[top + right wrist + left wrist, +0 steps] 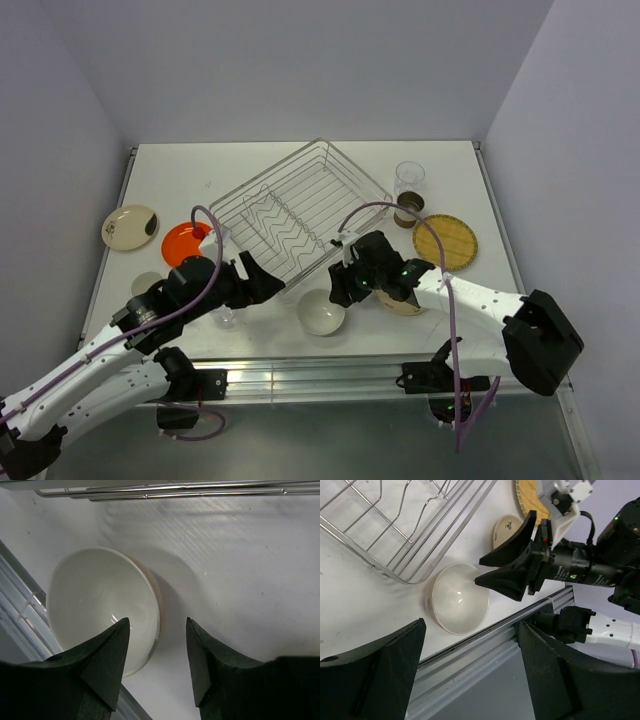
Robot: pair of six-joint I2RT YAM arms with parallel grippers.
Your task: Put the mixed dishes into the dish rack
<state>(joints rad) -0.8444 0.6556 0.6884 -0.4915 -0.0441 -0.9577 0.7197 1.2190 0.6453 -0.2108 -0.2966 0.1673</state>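
We see right hand (157, 624) apart astride the rim of white bowl (95, 605), left hand (471, 625) apart, empty; shallow pinch could slip.

We log a white table (250, 165) enclosed on three sides by plain pale-lavender walls: back wall (300, 60), left wall (50, 150), right wall (585, 150). An aluminium rail (320, 378) runs along its near edge. Lighting is even, with soft shadows.
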